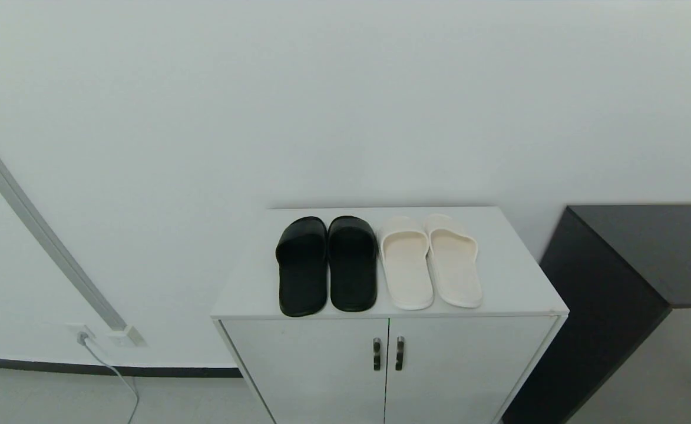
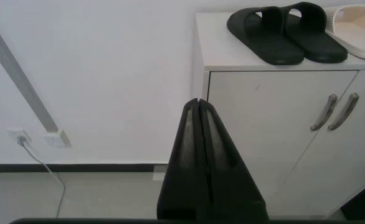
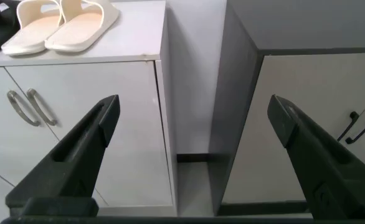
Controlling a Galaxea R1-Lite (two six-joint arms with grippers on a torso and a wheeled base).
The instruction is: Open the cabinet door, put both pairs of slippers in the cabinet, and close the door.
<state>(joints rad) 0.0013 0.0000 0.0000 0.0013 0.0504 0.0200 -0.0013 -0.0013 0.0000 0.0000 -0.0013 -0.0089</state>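
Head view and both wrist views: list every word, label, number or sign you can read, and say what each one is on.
None: there is no readable text in any view. The black slippers, the white slippers, the white cabinet, the dark cabinet and the wall socket carry no print that shows.

The cabinet (image 1: pixel 516 277) looked like smooth, matt white laminate, with dull metal handles (image 1: pixel 376 353). The black slippers (image 1: pixel 302 277) and cream slippers (image 1: pixel 407 271) looked matt and rubbery.
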